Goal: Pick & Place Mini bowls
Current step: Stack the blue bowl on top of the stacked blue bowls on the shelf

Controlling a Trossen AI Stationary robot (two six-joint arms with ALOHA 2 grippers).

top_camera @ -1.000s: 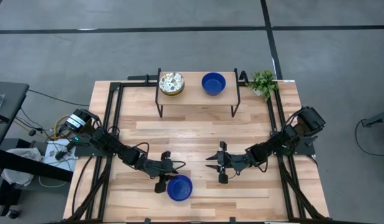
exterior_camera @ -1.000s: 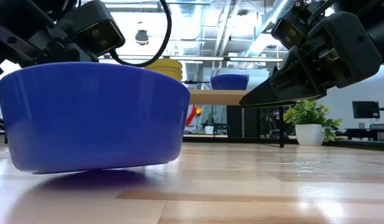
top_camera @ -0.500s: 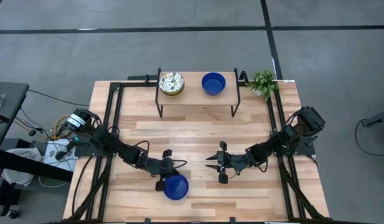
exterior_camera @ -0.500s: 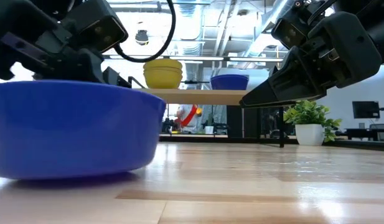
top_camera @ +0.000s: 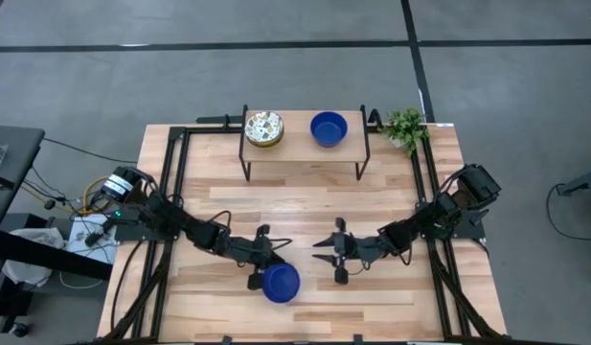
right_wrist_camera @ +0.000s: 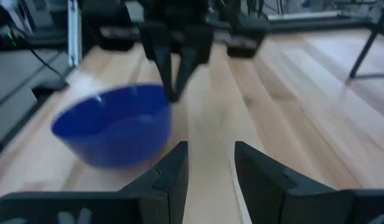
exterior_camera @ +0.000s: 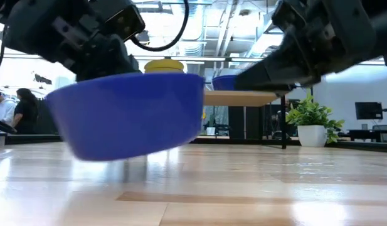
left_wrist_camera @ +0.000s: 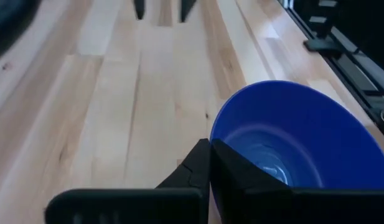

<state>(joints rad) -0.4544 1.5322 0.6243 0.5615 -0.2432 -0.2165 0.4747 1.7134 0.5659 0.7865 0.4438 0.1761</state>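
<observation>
A glossy cobalt blue mini bowl [top_camera: 281, 283] hangs in my left gripper [top_camera: 264, 270] near the table's near edge. In the low view this bowl [exterior_camera: 133, 113] is tilted and clear of the wood. My right gripper [top_camera: 326, 259] is open, a short way to the bowl's right, pointing at it; the right wrist view shows its spread fingers [right_wrist_camera: 210, 163] facing the bowl [right_wrist_camera: 114, 130]. A speckled cream bowl [top_camera: 263, 127] and a second blue bowl [top_camera: 329, 128] stand on their bases on a small raised shelf [top_camera: 295, 146] at the far side. My left gripper is shut on the blue bowl's rim [left_wrist_camera: 218, 132], on the side toward the table's left and far edge. One finger [left_wrist_camera: 241, 177] lies inside the bowl and the other outside. The fingers come from the table's left, slanting down. The bowl is lifted clear and tilted.
A potted plant [top_camera: 405, 126] stands at the far right corner beside the shelf. Black rails [top_camera: 175, 172] run along the table's left and right sides. Bare wood [top_camera: 295, 206] lies between the shelf and the grippers. People [exterior_camera: 17, 110] stand in the room behind.
My left gripper has risen and shifted a little toward the table's right, taking the blue bowl from resting on the wood to lifted clear and tilted. My right gripper has edged slightly toward the bowl and stayed open.
</observation>
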